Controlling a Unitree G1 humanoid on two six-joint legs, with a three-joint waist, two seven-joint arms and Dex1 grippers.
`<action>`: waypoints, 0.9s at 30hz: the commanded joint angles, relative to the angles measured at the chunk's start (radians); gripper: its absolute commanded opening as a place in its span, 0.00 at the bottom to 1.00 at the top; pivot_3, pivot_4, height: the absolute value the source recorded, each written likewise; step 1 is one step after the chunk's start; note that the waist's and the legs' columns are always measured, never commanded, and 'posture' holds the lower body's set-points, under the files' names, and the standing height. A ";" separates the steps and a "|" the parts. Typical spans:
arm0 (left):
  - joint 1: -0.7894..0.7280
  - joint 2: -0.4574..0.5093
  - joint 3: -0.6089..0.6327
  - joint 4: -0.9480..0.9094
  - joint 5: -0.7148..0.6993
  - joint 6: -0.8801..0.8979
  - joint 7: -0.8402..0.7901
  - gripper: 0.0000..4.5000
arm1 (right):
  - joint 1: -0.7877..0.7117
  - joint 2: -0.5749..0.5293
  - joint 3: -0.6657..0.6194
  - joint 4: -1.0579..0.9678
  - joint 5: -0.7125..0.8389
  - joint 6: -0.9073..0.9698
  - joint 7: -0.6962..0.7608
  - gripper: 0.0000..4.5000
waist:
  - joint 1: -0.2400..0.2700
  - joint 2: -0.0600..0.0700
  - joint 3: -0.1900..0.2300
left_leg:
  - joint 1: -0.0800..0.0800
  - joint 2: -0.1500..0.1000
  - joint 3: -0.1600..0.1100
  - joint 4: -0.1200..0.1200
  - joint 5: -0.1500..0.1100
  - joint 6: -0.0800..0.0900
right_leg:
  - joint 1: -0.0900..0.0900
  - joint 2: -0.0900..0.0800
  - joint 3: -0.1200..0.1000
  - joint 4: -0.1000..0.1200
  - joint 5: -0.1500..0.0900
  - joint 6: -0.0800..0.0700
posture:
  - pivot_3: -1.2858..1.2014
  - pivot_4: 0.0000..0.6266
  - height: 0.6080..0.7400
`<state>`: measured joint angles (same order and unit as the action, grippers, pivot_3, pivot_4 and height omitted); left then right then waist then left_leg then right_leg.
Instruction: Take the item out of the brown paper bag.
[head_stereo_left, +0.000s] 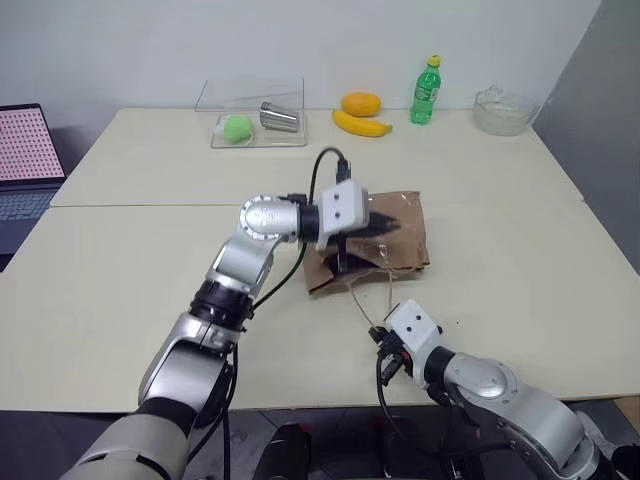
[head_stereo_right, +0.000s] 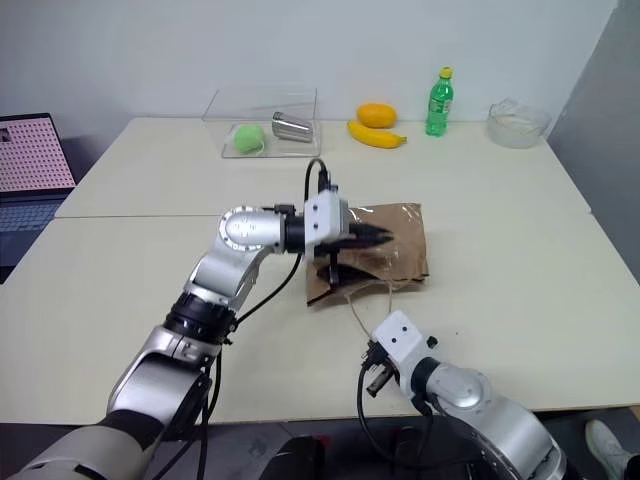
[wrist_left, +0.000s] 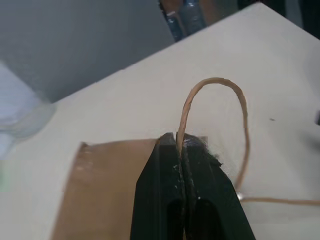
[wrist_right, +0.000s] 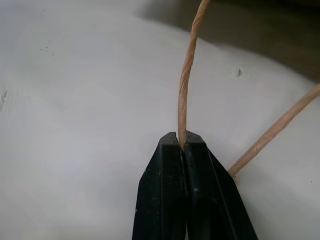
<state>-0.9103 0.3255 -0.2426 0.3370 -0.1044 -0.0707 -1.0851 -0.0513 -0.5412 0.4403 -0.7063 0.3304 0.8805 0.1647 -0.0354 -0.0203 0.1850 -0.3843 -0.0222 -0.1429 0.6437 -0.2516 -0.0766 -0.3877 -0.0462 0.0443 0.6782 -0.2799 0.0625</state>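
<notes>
- The item is hidden; judging by the task, it lies inside the brown paper bag (head_stereo_left: 378, 243), which lies flat on the surface (head_stereo_left: 140, 260).
- The left pincer (wrist_left: 183, 150) pinches one looped handle (wrist_left: 215, 82) over the bag.
- The right pincer (wrist_right: 183, 142) is clamped on the other handle (wrist_right: 189, 65), near the surface's front edge, probably so the two can spread the mouth apart.
- Banana (head_stereo_left: 362, 124) and green bottle (head_stereo_left: 426, 90) stand close together behind.
</notes>
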 joint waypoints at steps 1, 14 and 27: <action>-0.091 -0.010 0.074 0.036 -0.028 -0.001 0.057 0.00 | 0.005 0.011 0.024 -0.002 -0.021 0.011 0.030 0.00 | -0.001 0.000 0.000 | 0.000 0.000 0.000 0.000 0.000 0.000 | 0.000 0.000 0.000 0.000 0.000 0.000 | 0.52 0.24 1.00; -0.211 -0.011 0.191 0.195 -0.117 0.019 0.044 0.00 | -0.011 0.054 0.008 0.001 -0.094 -0.012 0.070 0.00 | -0.006 0.000 0.000 | 0.000 0.000 0.000 0.000 0.000 0.000 | -0.001 0.000 0.000 0.000 -0.002 0.004 | 0.52 0.24 1.00; -0.093 0.059 0.186 -0.087 -0.260 0.254 -0.097 0.00 | -0.022 0.066 -0.195 -0.180 0.042 0.056 0.158 0.76 | -0.009 0.000 0.000 | -0.001 0.000 -0.001 -0.001 0.000 0.000 | -0.001 0.000 0.000 0.000 0.000 -0.001 | 0.52 0.24 1.00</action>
<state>-0.9905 0.3738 -0.0738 0.3083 -0.3346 0.1748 -1.1768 -0.0617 -0.4673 0.2768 -0.8292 0.3446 0.9296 0.3035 -0.0447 -0.0203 0.1851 -0.3850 -0.0221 -0.1441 0.6431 -0.2516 -0.0767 -0.3885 -0.0462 0.0438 0.6783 -0.2796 0.0619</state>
